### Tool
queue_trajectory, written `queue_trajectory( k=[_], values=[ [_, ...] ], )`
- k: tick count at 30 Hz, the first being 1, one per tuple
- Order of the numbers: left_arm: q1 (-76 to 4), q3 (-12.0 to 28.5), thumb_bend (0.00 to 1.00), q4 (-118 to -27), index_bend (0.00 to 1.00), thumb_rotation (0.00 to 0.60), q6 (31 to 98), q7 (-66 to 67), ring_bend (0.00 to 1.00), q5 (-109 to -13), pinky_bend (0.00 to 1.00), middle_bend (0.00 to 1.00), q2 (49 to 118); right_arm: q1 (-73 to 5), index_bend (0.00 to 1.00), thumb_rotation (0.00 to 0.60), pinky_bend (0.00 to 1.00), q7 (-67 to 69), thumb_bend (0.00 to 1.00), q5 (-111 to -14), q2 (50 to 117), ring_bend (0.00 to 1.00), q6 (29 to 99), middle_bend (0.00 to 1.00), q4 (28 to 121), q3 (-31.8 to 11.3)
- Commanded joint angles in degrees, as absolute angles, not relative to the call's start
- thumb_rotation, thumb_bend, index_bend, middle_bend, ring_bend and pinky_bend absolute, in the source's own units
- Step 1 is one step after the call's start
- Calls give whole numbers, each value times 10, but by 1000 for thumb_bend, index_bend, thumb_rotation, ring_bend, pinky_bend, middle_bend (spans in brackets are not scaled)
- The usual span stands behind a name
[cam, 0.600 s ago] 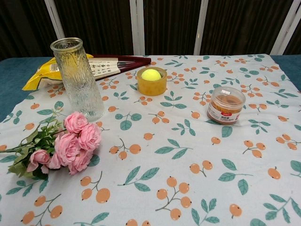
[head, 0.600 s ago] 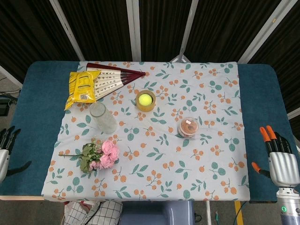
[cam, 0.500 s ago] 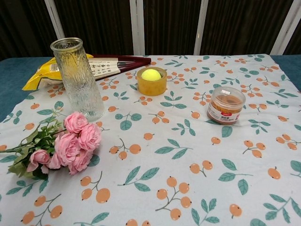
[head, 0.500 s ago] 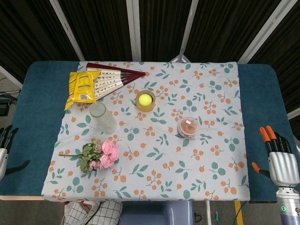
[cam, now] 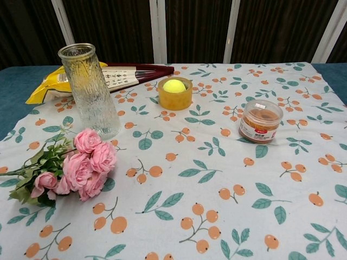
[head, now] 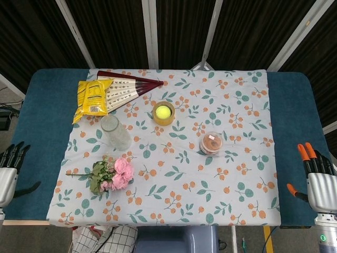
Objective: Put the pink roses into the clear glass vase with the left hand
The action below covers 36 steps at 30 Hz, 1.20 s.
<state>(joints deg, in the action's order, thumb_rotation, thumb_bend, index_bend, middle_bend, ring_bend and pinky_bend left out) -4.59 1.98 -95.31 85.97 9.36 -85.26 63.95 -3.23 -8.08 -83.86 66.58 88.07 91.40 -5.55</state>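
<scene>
Head view, items listed left to right.

1. Left hand: grey robot hand at the left edge of the tabletop, over the blue cloth, well apart from the flowers. Dark fingers point away from the robot, slightly apart, holding nothing.
2. Yellow crinkled snack bag: lies at the far left corner of the floral tablecloth.
3. Folding paper fan with dark red ribs: lies partly open, just beside the bag.
4. Bunch of pink roses with green leaves: lies flat on the tablecloth, blooms toward the centre, stem pointing left, just in front of the vase.
5. Clear ribbed glass vase: stands upright and empty.
6. Yellow-green ball: sits in an amber tape roll.
7. Small clear jar with brown contents: upright, right of centre.
8. Right hand: at the right edge of the tabletop, orange-tipped fingers extended, a little apart, empty.

Progress, judged: nothing done yet. Left to do: reach, grasp the stems, lift, lower the roses into the vase.
</scene>
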Motion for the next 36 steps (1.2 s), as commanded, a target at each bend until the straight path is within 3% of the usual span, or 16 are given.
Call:
queue_trajectory(
  k=[1, 9, 18, 31, 36],
  values=[
    [-46, 14, 218, -961, 87, 600, 850, 96, 0, -852, 143, 47, 637, -32, 51, 600, 119, -83, 182, -838, 666, 59, 879, 0, 915, -54],
    [-67, -13, 149, -1007, 57, 600, 783, 163, 0, -854, 158, 32, 653, -35, 51, 600, 119, -79, 181, -828, 663, 59, 864, 0, 920, -55],
    [-123, 5, 116, -1041, 43, 600, 692, 265, 0, -801, 170, 37, 728, -39, 51, 600, 119, -77, 181, -821, 662, 59, 856, 0, 919, -58],
    [-189, 58, 110, -982, 50, 600, 656, 376, 4, -708, 171, 56, 884, -35, 51, 600, 119, -44, 181, -815, 651, 59, 855, 0, 917, -61],
    [-217, 68, 128, -937, 92, 600, 640, 399, 96, -690, 260, 127, 929, -33, 51, 600, 119, -28, 181, -812, 646, 60, 855, 0, 917, -62]
  ],
)
